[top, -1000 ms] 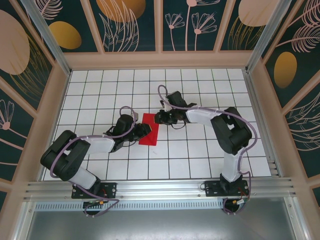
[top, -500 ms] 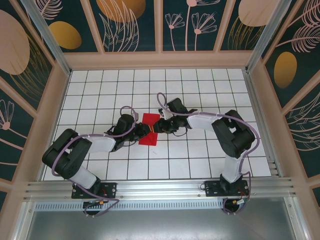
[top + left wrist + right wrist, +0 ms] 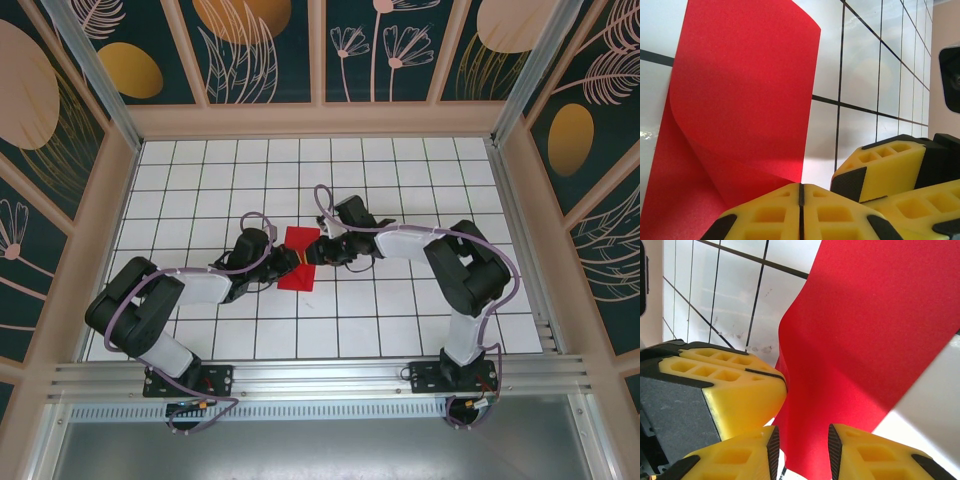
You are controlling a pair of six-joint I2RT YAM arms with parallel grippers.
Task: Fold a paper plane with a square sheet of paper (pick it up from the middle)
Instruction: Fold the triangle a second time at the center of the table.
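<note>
The square sheet of paper (image 3: 296, 278) is bright red and lies folded into a narrow rectangle on the white grid table (image 3: 400, 180). In the left wrist view its top layer (image 3: 745, 85) curls up off the lower one. My left gripper (image 3: 801, 191) is shut, pinching the paper's lifted edge from the left (image 3: 288, 262). My right gripper (image 3: 803, 440) is open, its pads standing either side of the paper's (image 3: 865, 330) near edge with a gap. It meets the sheet from the right (image 3: 313, 252). The left gripper's yellow finger (image 3: 740, 390) sits right beside it.
The right gripper's yellow fingers (image 3: 885, 167) crowd in close at the right of the left wrist view. Wooden walls (image 3: 320, 120) with leaf-pattern panels ring the table. Both arms' bases sit at the near rail (image 3: 320, 380).
The right gripper has shifted a little toward the near rail and opened slightly. The left gripper has closed on the paper's edge. The paper's layer has lifted between them.
</note>
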